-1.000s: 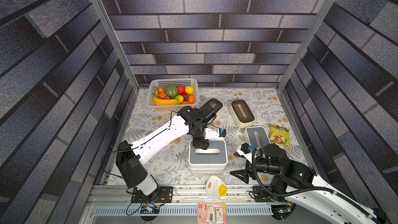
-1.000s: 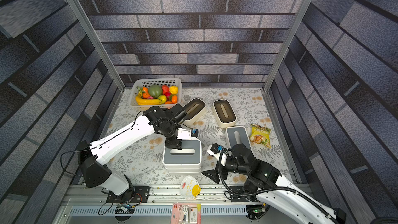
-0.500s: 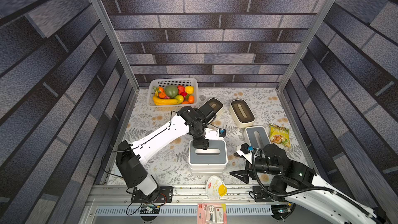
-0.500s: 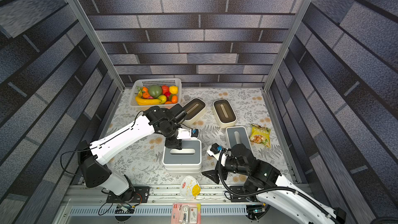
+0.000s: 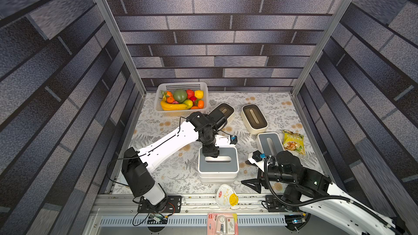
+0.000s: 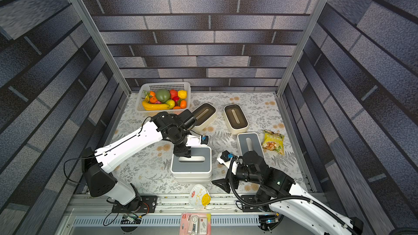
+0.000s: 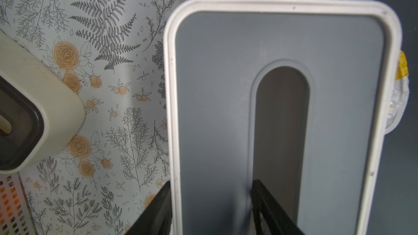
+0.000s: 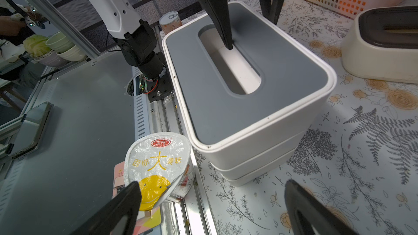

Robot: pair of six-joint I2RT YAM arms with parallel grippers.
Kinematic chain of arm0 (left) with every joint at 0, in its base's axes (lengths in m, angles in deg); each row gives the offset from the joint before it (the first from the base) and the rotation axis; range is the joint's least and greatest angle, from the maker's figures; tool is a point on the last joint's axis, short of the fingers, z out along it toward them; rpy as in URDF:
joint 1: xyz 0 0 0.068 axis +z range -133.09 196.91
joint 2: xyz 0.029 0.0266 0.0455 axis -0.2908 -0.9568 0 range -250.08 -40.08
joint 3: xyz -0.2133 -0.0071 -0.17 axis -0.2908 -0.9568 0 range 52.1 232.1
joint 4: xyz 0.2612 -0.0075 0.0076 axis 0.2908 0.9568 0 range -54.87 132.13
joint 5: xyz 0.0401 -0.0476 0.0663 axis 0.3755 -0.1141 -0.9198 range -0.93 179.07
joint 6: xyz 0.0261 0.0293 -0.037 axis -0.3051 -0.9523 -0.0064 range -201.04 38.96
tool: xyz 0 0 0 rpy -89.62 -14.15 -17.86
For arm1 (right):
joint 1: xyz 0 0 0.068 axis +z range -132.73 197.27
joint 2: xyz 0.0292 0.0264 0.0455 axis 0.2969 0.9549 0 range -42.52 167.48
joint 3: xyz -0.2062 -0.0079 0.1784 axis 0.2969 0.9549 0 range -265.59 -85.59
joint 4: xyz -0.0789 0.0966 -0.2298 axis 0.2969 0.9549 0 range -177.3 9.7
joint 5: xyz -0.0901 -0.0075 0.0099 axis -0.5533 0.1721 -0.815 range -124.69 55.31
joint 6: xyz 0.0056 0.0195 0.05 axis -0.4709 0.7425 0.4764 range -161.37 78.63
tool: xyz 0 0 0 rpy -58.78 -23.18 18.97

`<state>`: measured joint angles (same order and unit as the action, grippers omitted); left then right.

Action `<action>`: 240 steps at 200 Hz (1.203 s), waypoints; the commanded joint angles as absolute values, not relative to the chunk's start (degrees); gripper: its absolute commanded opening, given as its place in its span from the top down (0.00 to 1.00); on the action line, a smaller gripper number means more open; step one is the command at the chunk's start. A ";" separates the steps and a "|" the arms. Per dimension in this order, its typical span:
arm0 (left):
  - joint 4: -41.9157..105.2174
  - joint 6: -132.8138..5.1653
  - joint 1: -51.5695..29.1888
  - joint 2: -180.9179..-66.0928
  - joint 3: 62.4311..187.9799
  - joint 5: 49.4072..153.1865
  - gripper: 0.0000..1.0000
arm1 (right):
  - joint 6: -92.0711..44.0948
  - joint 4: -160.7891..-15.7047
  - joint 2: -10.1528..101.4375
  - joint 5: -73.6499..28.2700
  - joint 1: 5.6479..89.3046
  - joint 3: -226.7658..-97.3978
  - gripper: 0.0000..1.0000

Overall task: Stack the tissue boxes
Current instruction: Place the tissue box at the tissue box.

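LEFT: you see the left gripper (image 5: 211, 154) straddling one wall of the white rectangular plastic tissue box with grey slotted lid (image 5: 226, 167), one finger (image 8: 222, 19) in the slot; you cannot tell whether it clamps | BOX: tops the stack of white boxes (image 8: 248, 168), front centre | RIGHT: right gripper (image 8: 213, 183) spread wide, empty, beside the stack.

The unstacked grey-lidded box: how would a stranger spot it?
Start at the white fruit basket by the back wall and cross to the opposite side. There, beside a yellow-green snack bag, lies the grey-lidded box: white and alone, unlike the rounded cream boxes nearby.
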<state>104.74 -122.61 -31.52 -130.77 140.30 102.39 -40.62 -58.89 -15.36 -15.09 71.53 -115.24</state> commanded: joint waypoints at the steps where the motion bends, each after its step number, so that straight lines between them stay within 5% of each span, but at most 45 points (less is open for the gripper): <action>1: 105.17 -122.44 -31.42 -130.24 140.45 103.98 0.42 | -40.87 -59.09 -15.10 -15.09 72.24 -114.93 0.00; 240: 106.66 -124.10 -30.91 -127.89 143.69 105.34 0.34 | -40.96 -58.56 -15.20 -16.34 72.68 -115.20 0.00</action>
